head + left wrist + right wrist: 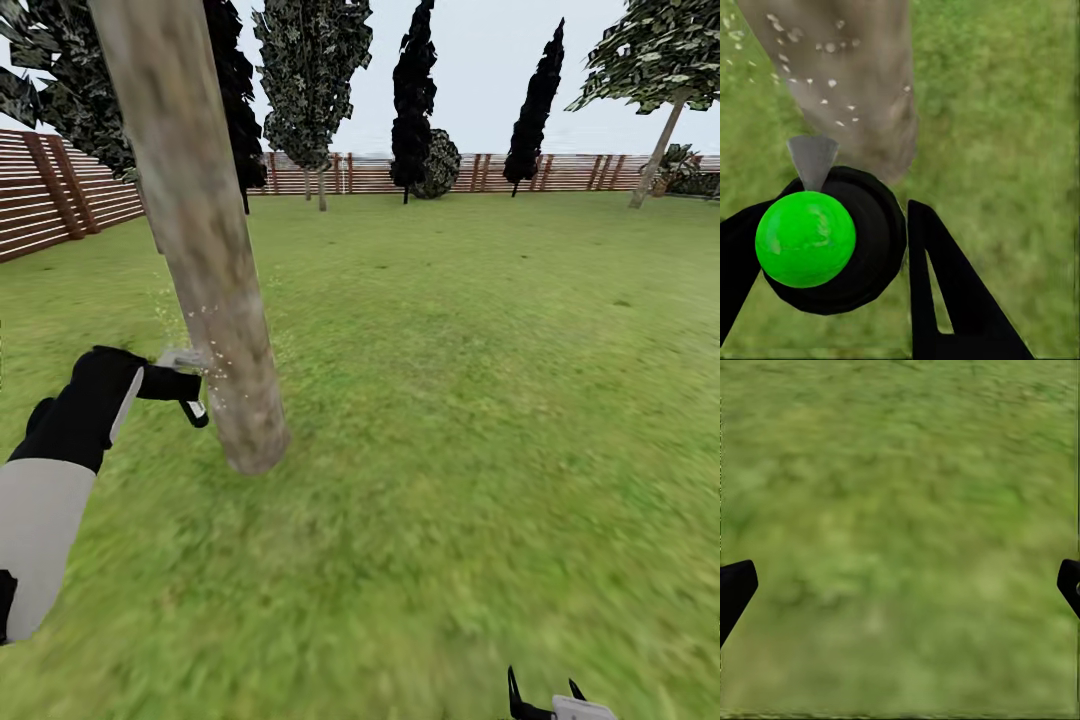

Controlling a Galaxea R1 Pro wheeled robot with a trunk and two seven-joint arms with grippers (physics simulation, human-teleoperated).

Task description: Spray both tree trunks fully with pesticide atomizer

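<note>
Green-topped atomizer (806,238) in left hand (185,385), pesticide (215,355) specks on tree trunk (205,240)

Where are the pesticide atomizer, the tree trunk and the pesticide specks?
pesticide atomizer (805,238), left wrist view, on its green ball.
tree trunk (205,240), head view, mid bark.
pesticide specks (831,47), left wrist view, one of the whitish specks before the trunk.
</note>
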